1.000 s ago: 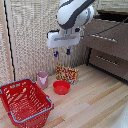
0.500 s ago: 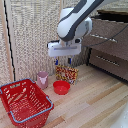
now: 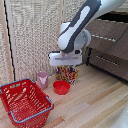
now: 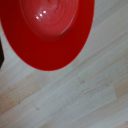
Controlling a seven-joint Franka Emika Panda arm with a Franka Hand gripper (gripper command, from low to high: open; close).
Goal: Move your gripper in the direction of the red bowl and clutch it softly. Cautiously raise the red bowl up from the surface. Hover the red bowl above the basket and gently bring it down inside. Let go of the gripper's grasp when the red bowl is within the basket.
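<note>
Exterior view: the gripper (image 3: 65,66) hangs above the red bowl (image 3: 61,87), not touching it. The bowl sits on the wooden floor (image 3: 95,102), empty-handed approach judged in hand. The basket (image 3: 26,100) lies at the bowl's 8 o'clock, a pink cup (image 3: 43,78) at its 10 o'clock. Finger spread is wide.

Wrist view: red bowl (image 4: 52,27) fills the 12 o'clock area; nothing held. Next: descend, align over rim, close gently.
</note>
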